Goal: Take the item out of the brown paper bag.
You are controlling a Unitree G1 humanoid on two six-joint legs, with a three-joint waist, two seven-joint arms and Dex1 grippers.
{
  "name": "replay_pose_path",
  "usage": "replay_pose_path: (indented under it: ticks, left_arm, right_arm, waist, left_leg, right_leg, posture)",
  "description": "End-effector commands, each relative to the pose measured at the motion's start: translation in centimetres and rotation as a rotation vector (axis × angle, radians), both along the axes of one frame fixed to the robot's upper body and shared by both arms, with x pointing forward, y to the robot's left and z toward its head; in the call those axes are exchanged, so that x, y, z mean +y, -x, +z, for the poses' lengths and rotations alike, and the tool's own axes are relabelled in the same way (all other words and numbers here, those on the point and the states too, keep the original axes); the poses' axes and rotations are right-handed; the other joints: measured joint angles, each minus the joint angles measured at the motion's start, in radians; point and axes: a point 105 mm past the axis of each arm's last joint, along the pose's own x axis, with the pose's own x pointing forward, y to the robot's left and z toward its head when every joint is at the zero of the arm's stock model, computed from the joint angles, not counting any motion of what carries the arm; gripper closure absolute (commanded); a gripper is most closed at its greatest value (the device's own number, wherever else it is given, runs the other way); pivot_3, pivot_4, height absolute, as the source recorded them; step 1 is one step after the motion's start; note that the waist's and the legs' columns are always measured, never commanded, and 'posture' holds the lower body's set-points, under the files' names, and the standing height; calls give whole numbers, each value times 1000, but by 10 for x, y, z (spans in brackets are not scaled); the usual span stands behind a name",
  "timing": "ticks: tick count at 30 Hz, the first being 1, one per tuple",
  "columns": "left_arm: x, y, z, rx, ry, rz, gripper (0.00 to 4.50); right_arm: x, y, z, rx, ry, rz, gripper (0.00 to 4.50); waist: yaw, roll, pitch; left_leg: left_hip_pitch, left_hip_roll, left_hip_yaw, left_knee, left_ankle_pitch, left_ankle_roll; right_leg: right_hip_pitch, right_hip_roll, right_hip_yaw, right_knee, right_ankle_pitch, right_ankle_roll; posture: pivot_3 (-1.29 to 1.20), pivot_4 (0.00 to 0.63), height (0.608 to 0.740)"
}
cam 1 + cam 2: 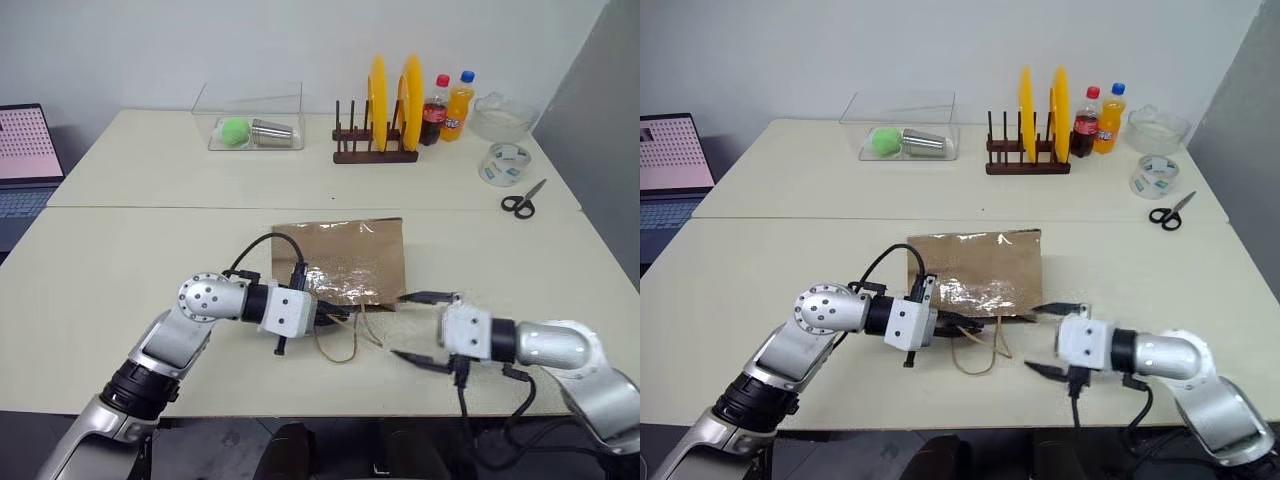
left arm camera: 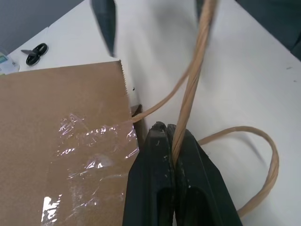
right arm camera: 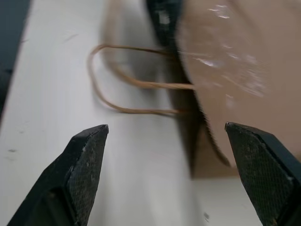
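The brown paper bag (image 1: 345, 255) lies flat on the table, its mouth toward me, with a patch of shiny clear film on its top face. My left gripper (image 2: 167, 129) is shut on one tan cord handle (image 2: 195, 70) at the bag's mouth; the other handle (image 2: 263, 160) loops loose on the table. My right gripper (image 1: 402, 325) stands open just right of the handles, near the bag's front right corner, with nothing between its fingers (image 3: 89, 165). The item is in plain view.
At the back stand a wooden rack with yellow plates (image 1: 375, 135), a clear box (image 1: 250, 125) with a green ball and metal cup, two bottles (image 1: 445, 105), a glass bowl (image 1: 505, 118), a tape roll (image 1: 503, 163) and scissors (image 1: 522, 200). A laptop (image 1: 25, 150) sits far left.
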Motion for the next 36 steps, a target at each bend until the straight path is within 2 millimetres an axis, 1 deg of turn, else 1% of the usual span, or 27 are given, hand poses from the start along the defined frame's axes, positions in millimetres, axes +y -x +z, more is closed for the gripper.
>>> replay_pose_path:
  ticks: [1,3,5,9,14,17,19,22,26,27,28,30,31,32,34,35,36]
  left_arm:
    - [-3,1,11,-29,32,-18,4456]
    - [-6,-1,13,-29,49,-14,4456]
    - [-8,-4,17,-29,71,-3,4456]
    - [-11,-5,23,-20,95,8,4456]
    - [-11,-4,24,-17,90,5,4456]
    - [-11,-4,24,-15,88,6,4456]
    - [-11,-4,24,-14,86,5,4456]
    - [-11,-4,25,-14,84,4,4456]
    - [-11,-3,25,-16,83,3,4456]
    - [-11,-3,26,-17,83,3,4500]
    - [-11,-3,26,-18,83,3,4500]
    - [-11,-4,27,-18,85,5,4500]
    - [-11,-4,28,-18,86,7,4500]
    - [-11,-4,28,-18,88,8,4500]
    - [-11,-5,30,-20,92,11,4500]
    - [-11,-5,31,-21,93,13,4500]
    - [-11,-6,33,-22,97,16,4500]
  right_arm:
    - [-6,24,-8,111,50,45,312]
    - [-4,35,-15,163,68,72,312]
    - [3,42,-19,201,55,96,312]
    - [21,43,-22,202,18,143,312]
    - [53,29,-20,110,-49,206,312]
    - [69,17,-21,23,-31,263,312]
    - [80,11,-21,-6,-29,297,312]
    - [91,5,-27,-24,-16,325,312]
    - [101,-1,-34,-25,-21,316,312]
    - [101,-2,-37,-21,-13,312,699]
    - [101,-2,-40,-14,-4,307,869]
    - [100,-4,-45,1,6,293,1563]
    - [100,-6,-46,14,-2,270,1998]
    - [100,-7,-47,23,-9,254,2259]
    - [98,-11,-49,29,0,232,3013]
    - [98,-12,-50,29,4,228,3462]
    - [98,-13,-50,32,6,221,3756]
  waist:
    - [0,0,0]
    - [0,0,0]
    - [-3,0,0]
    - [-5,0,0]
    - [-5,0,0]
    - [-4,0,0]
    - [-4,0,0]
    - [-4,0,0]
    - [-4,0,0]
    - [-4,0,0]
    - [-4,0,0]
    - [-4,0,0]
    - [-4,0,0]
    - [-4,0,0]
    - [-4,0,0]
    - [-4,0,0]
    - [-4,0,0]
  left_leg:
    - [0,0,0,0,0,0]
    - [0,0,0,0,0,0]
    - [1,0,1,1,0,0]
    - [4,1,1,0,0,0]
    - [4,1,1,0,0,0]
    - [4,0,0,0,0,0]
    - [4,0,1,0,0,0]
    - [4,0,0,0,0,0]
    - [4,0,0,0,0,0]
    - [4,0,0,0,0,0]
    - [4,0,0,0,0,0]
    - [4,0,0,0,0,0]
    - [4,0,0,0,0,0]
    - [4,0,0,0,0,0]
    - [4,0,0,0,0,0]
    - [4,0,0,0,0,0]
    - [4,0,0,0,0,0]
  right_leg:
    - [1,0,0,0,0,0]
    - [1,0,0,-1,0,0]
    - [1,0,0,0,0,0]
    - [4,1,0,0,0,0]
    - [4,1,1,-1,0,0]
    - [4,1,0,-1,0,0]
    - [4,1,1,-1,0,0]
    - [4,1,0,-1,0,0]
    - [4,1,0,-1,0,0]
    - [4,1,0,-1,0,0]
    - [4,1,1,-1,0,0]
    - [4,1,1,-1,0,0]
    - [4,1,1,0,0,0]
    - [4,1,1,0,0,0]
    - [4,1,1,0,0,0]
    - [4,1,1,0,0,0]
    - [4,1,1,0,0,0]
  posture:
    - [0,150,740]
    - [0,150,740]
    - [0,150,740]
    - [0,150,740]
    - [0,150,740]
    - [0,150,740]
    - [0,150,740]
    - [0,150,740]
    - [0,150,740]
    - [0,150,740]
    - [0,150,740]
    - [0,150,740]
    - [0,150,740]
    - [0,150,740]
    - [0,150,740]
    - [0,150,740]
    - [0,150,740]
